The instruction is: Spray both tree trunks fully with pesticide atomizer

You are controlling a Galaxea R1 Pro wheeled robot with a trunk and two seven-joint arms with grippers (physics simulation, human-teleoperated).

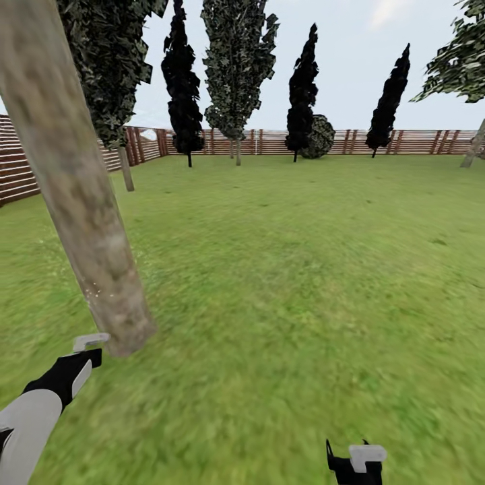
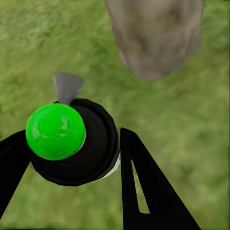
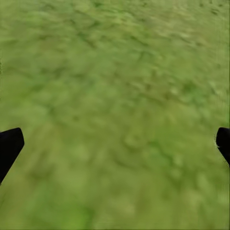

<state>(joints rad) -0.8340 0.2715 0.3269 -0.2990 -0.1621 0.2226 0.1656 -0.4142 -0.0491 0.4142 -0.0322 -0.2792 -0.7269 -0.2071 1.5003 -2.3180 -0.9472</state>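
Left arm [image 1: 34,411] extended forward, fingers [image 2: 143,191] clamped, right fingers [image 3: 9,146] spread wide

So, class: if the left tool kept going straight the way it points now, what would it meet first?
Probably the base of the trunk just ahead of the left tool, which holds the atomizer; depth is unclear, so it might reach grass first.

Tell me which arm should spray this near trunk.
Left. Its gripper holds the atomizer beside the tree trunk; the right gripper is open over grass.
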